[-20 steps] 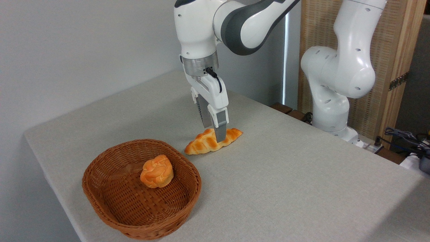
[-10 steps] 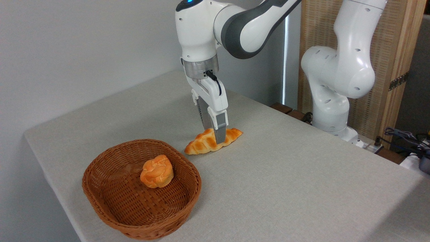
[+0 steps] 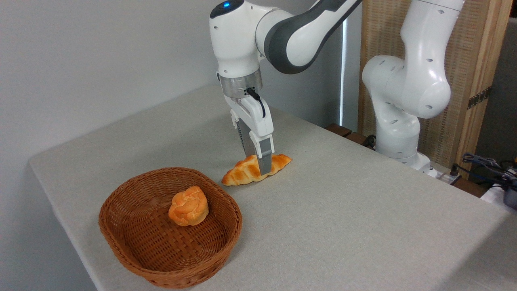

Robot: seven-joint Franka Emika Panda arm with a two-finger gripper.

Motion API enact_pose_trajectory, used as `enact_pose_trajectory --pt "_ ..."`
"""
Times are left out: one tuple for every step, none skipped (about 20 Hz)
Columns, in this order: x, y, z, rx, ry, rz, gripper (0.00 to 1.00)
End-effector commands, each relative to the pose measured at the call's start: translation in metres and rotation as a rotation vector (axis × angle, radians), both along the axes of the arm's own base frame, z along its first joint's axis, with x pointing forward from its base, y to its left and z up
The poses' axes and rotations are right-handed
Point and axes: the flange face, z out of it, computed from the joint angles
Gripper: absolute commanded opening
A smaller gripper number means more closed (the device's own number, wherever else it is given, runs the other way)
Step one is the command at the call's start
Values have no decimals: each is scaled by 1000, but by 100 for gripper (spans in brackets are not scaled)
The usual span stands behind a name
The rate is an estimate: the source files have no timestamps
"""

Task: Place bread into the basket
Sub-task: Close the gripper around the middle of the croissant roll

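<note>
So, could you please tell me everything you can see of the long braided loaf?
The bread is a long braided loaf, golden-orange with toasted-brown ridges and tapered ends. It lies flat on the grey table, just beyond the basket and apart from it. The gripper straddles its middle, fingers down on either side; whether they press it is unclear.

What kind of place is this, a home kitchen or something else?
Probably a robotics lab, not a kitchen: a white robot arm is mounted beside a bare grey table, loose cables lie at the right edge, and the only props are bread and a basket.

Golden-orange braided bread (image 3: 242, 172) — brown woven basket (image 3: 121, 234).
</note>
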Motion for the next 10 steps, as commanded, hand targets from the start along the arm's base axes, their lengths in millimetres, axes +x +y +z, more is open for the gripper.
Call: enact_pose_trajectory --pt "1 -4 -5 -28 -6 -11 93" --pt "1 -5 -6 -28 -6 -12 86" --pt "1 -5 -7 -28 -6 -12 77" --pt "2 -5 -7 -28 -8 -12 72" --pt "2 -5 -8 -28 -6 -13 64" --pt "2 -5 -8 -28 -6 -15 61" --pt "2 -5 -8 -28 -6 -16 59" --pt "2 -5 -8 -28 -6 -16 56" --pt "2 -5 -8 -29 -5 -20 53" --pt "2 -5 -7 -35 -5 -23 50"
